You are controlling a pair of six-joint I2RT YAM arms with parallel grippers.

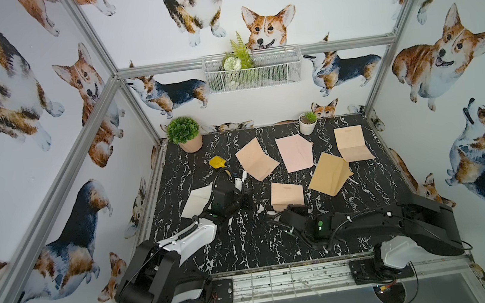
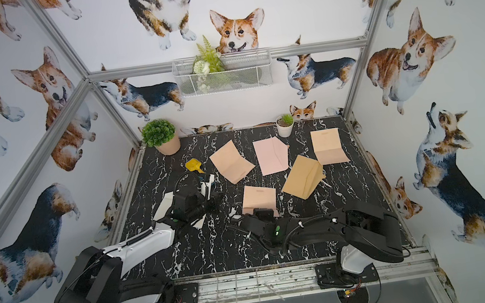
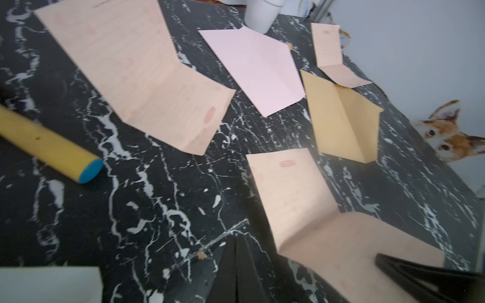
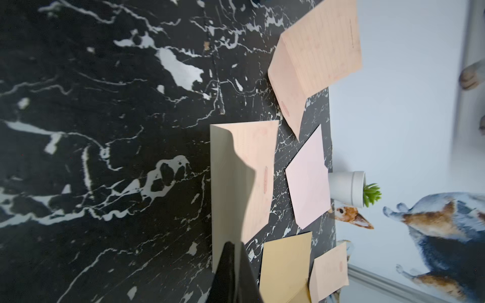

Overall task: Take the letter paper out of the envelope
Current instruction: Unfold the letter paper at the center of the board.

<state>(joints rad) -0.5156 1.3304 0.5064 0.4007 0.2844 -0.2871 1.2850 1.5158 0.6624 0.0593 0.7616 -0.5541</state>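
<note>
A white envelope lies flat at the table's left side, partly under my left arm; its corner shows in the left wrist view. My left gripper is shut with nothing in it, just right of the envelope and over bare table. A folded peach letter paper sits outside the envelope near the table's middle, one half raised. My right gripper is shut on its near edge.
Two more peach folded sheets, a pink envelope and a tan envelope with a raised flap lie behind. A yellow tool is at the left. Potted plants stand at the back edge.
</note>
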